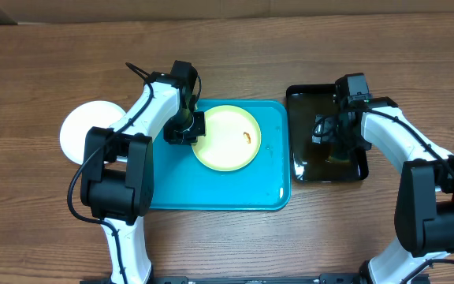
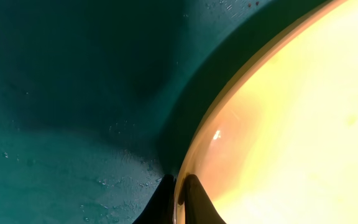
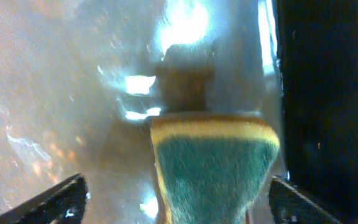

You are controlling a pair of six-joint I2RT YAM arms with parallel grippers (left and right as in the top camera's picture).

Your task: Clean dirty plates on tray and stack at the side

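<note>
free: tray [image 1: 211, 192] front half | blocked: plate [image 1: 225, 142] at rear, left arm [image 1: 144, 110] over tray's left | basin [image 1: 306, 170]: under right arm [image 1: 388, 138]

You're looking at a robot lab bench dressed up as a washing-up station. Two white machines, the left arm [image 1: 150, 109] and the right arm [image 1: 392, 140], rise from the near edge of a wood-grain tabletop [image 1: 38, 237]. Mid-tabletop sits a turquoise tray [image 1: 211, 193] carrying a lime-rimmed plate [image 1: 223, 142]. Toward the right edge, a glossy black basin [image 1: 306, 164] holds a green-and-yellow sponge [image 3: 213, 171]. A white plate [image 1: 79, 130] lies near the left edge.
</note>
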